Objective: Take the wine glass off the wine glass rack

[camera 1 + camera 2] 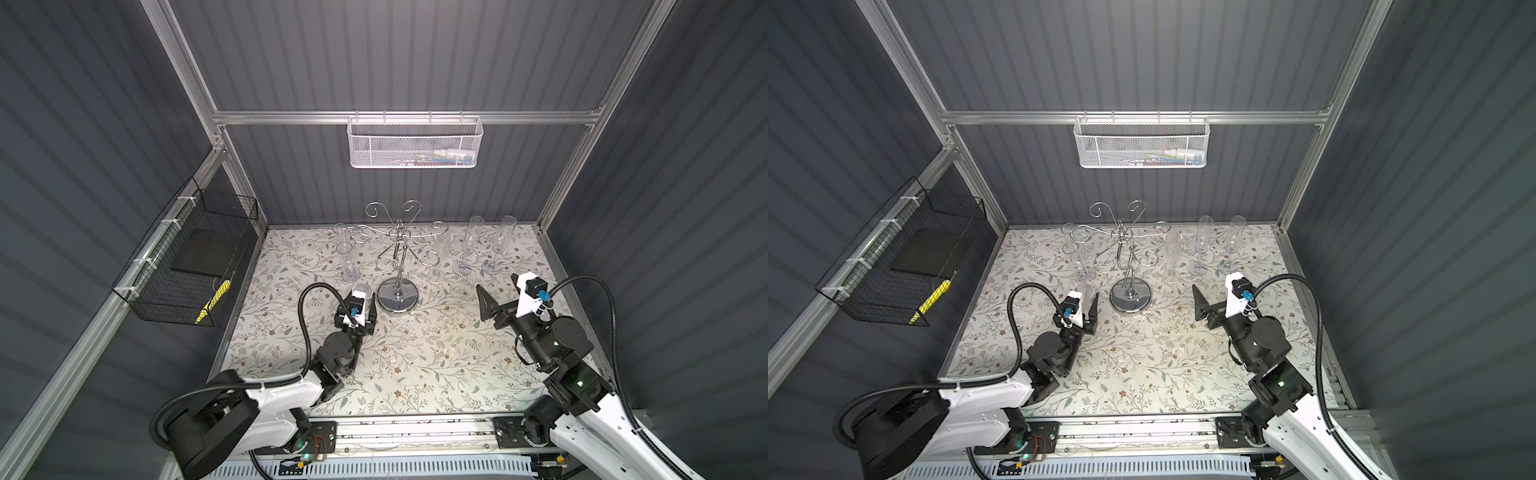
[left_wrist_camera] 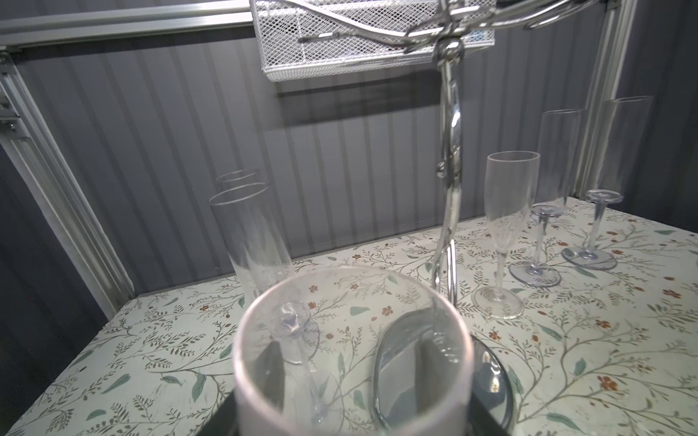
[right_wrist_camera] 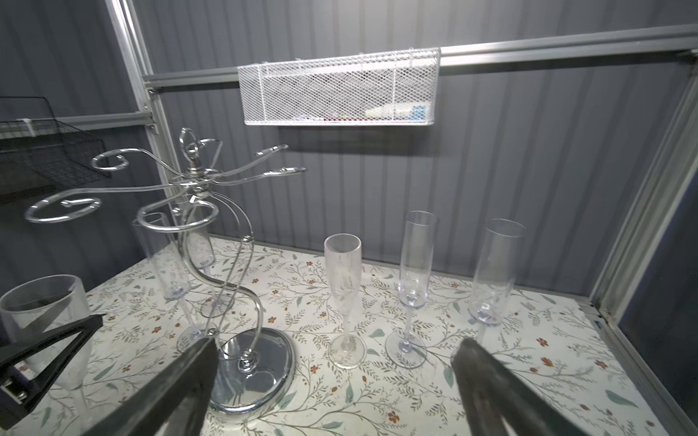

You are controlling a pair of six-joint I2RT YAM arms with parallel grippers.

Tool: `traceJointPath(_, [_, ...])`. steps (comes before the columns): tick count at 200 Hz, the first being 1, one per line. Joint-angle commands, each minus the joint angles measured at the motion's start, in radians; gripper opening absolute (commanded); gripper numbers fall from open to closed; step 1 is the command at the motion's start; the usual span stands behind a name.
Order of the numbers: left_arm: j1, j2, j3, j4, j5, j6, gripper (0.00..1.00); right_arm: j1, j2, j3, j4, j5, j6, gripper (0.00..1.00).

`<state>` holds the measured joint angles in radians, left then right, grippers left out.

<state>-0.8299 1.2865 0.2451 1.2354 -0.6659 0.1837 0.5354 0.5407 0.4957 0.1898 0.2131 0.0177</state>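
Left wrist view was mostly wine glass (image 2: 351,362): frosted bowl upright, rim up, with dark fingers (image 2: 226,421) of the left gripper at its sides

Both top views agreed. Left gripper (image 1: 362,306) had its jaws part-spread and pinching the glass by the bowl. Glass sat clear of the wine glass rack (image 1: 398,300) arms, just beside the mirrored disc base on its left. Foot of the glass was hidden under the gripper, so couldn't tell if it touched the table (image 1: 415,374)

Rack stood upright on the table, back-middle, with the stem (image 2: 451,151) showing close in the left wrist view

Right gripper (image 1: 500,293) hung above the table to the right of the rack, well apart from it. Jaws were spread wide with nothing between them; the right wrist view showed both fingers (image 3: 181,381) far apart

Other glasses stood on the table:
- two clear flutes (image 1: 347,257) close together left of the rack
- one frosted flute (image 1: 440,257) just right of it
- two tall flutes (image 1: 484,245) further right, near the back wall

White mesh basket (image 1: 415,145) hung on the back rail, black wire basket (image 1: 187,257) on the left rail
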Motion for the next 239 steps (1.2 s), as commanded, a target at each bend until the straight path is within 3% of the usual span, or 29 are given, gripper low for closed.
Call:
traceJointPath(1, [0.052,0.084,0.013,0.294,-0.003,-0.034,0.46,-0.044,0.036,-0.003,0.08,0.001,0.001,0.99])
traceJointPath(67, [0.157,0.2,0.062,0.294,0.106,-0.148,0.46,-0.128,0.109,-0.004,0.125,-0.069,0.028,0.99])
traceJointPath(174, [0.181,0.317,0.092,0.294,0.151,-0.174,0.47,-0.17,0.118,-0.013,0.137,-0.089,0.037,0.99])
traceJointPath(217, [0.181,0.339,0.083,0.294,0.142,-0.173,0.54,-0.173,0.109,-0.017,0.129,-0.087,0.036,0.99])
traceJointPath(239, [0.181,0.343,0.076,0.294,0.137,-0.169,0.67,-0.176,0.107,-0.017,0.123,-0.086,0.03,0.99])
